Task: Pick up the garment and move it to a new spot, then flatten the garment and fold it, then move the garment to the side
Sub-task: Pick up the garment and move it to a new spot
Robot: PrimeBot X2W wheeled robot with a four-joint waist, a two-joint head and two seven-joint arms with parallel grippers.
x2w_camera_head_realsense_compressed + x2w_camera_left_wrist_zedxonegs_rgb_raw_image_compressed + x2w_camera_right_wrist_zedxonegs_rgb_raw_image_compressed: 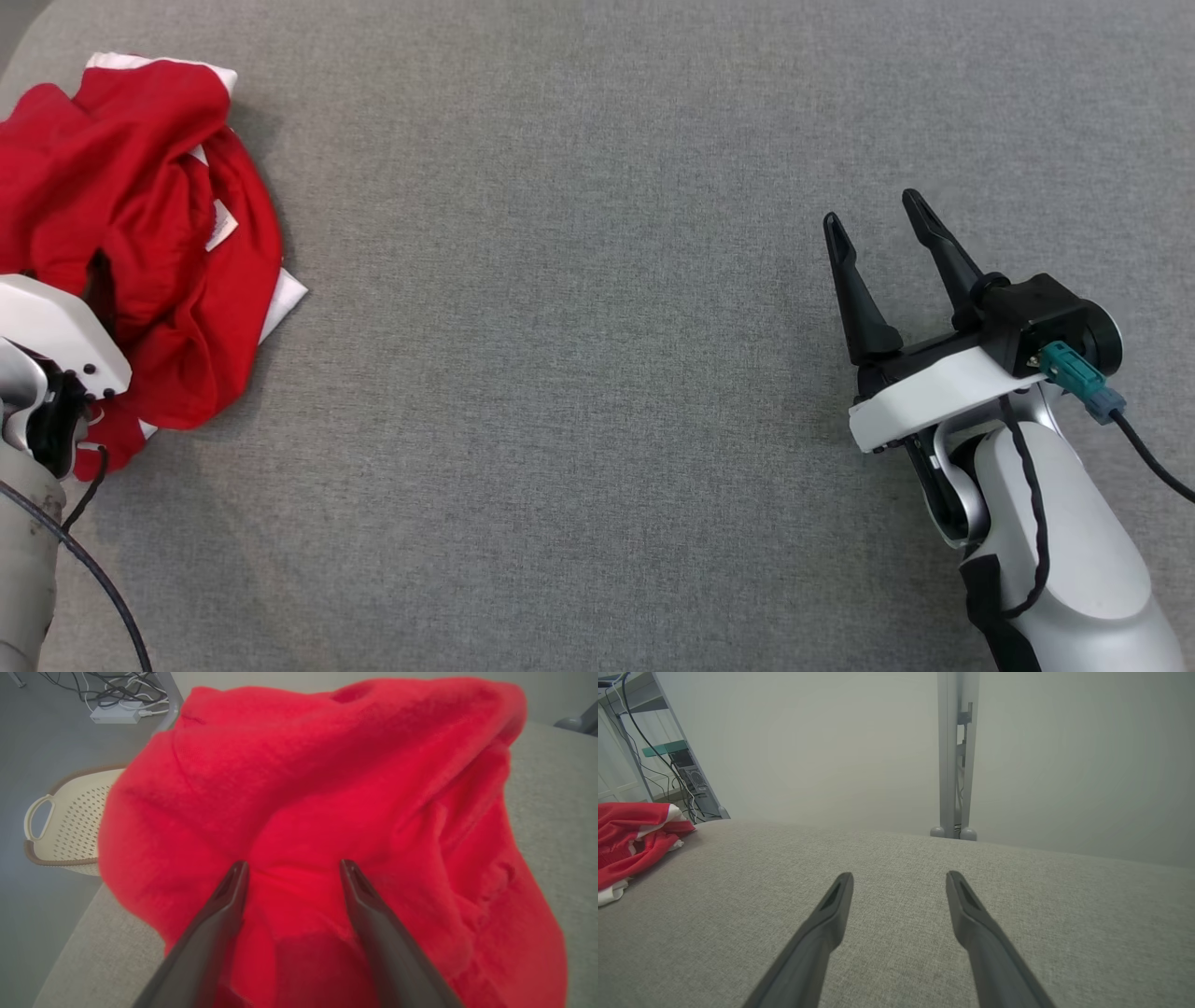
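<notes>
A crumpled red garment (pixel 140 233) with white trim lies bunched at the far left of the grey cloth table (pixel 579 373). In the left wrist view the garment (pixel 327 802) is very close, and my left gripper (pixel 292 870) stands open with both dark fingertips against the red cloth, nothing pinched between them. In the head view the left arm's white wrist (pixel 56 336) covers the garment's near edge and a dark finger shows past it. My right gripper (pixel 873 215) hovers open over bare table at the right. In the right wrist view the garment (pixel 630 835) lies far left of that gripper (pixel 900 877).
A cream perforated basket (pixel 65 821) sits on the floor beyond the table's left edge, with cables and a white power strip (pixel 114 715) behind it. A grey post (pixel 955 756) stands past the table's far edge. A shelf with equipment (pixel 677 770) is at the back left.
</notes>
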